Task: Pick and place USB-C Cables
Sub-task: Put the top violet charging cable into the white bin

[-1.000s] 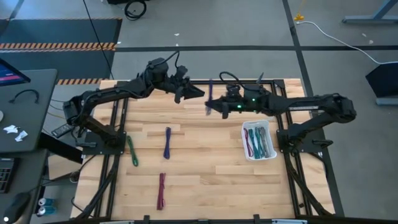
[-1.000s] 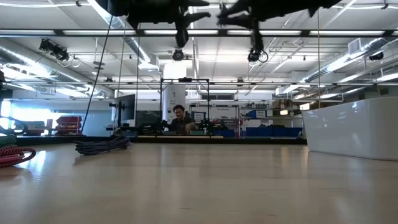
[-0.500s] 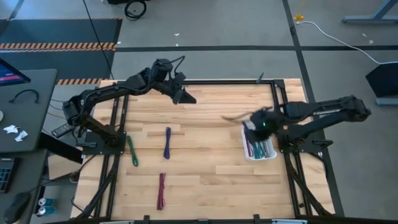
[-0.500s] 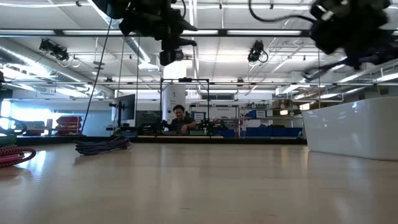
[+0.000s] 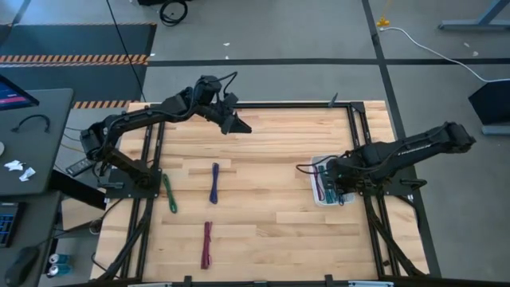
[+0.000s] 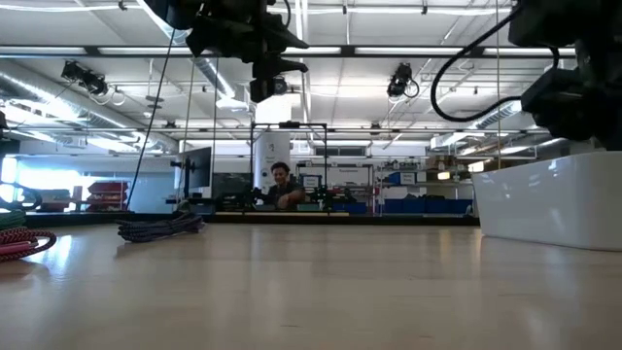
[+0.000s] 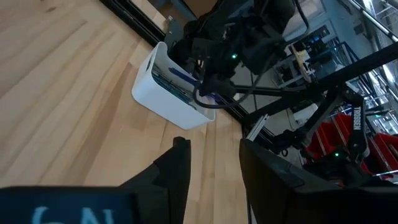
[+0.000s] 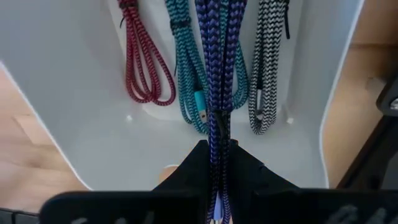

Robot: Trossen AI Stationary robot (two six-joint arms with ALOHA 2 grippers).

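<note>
Right hand [image 8: 214,180] grips blue cable [image 8: 216,74] above bin [image 8: 81,112]; left hand [image 7: 211,155] wide

3 cable bundles loose on tabletop [image 5: 263,231]: green [image 5: 169,192], blue [image 5: 214,182], maroon [image 5: 207,244]. 1 white bin [image 8: 74,112] holding red [image 8: 144,59], teal [image 8: 186,68], grey [image 8: 268,62]. 2 arms.

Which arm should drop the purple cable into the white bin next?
Right. The right gripper is shut on the purple cable directly over the white bin. The left gripper hangs open and empty, far across the table.
</note>
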